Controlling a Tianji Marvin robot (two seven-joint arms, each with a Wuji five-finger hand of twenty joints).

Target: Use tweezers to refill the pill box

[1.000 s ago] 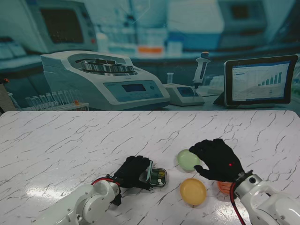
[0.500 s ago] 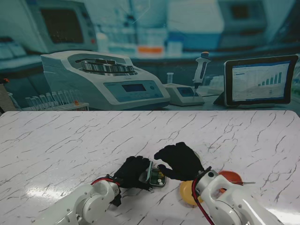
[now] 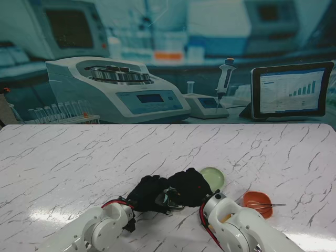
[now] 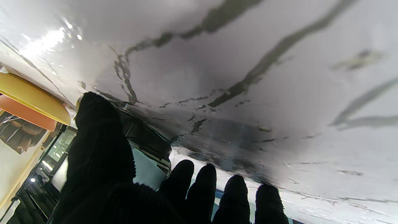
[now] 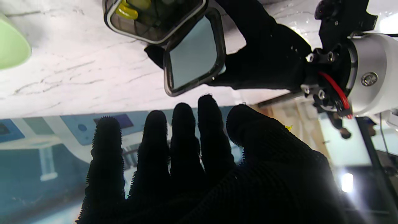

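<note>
On the marble table (image 3: 79,157), as seen from the stand, the left hand (image 3: 148,193) is found curled against the left side of the pill box (image 3: 170,199), which lies at the near middle of the table. Little of the box is shown there, since the right hand (image 3: 190,186) is lowered over it from the right. More is given by the right wrist view: the pill box (image 5: 155,18) is seen with its hinged lid (image 5: 192,53) standing open, yellow pills (image 5: 129,9) in one compartment, and the left hand (image 5: 258,59) closed around the side where the lid is hinged. In that view the right hand's fingers (image 5: 183,137) are held straight and close together, with nothing seen between them; whether anything is pinched under the thumb cannot be told. In the left wrist view the left thumb (image 4: 99,137) is seen pressed on the dark edge of the box, with the other fingertips spread beside it.

Farther right in the stand view, a pale green dish (image 3: 213,176) is partly hidden behind the right hand. Right of the forearm, an orange dish (image 3: 257,203) is seen, and the tweezers (image 3: 265,205) are laid across it, untouched. A yellow dish (image 4: 31,96) is shown clearly only in the left wrist view.
</note>
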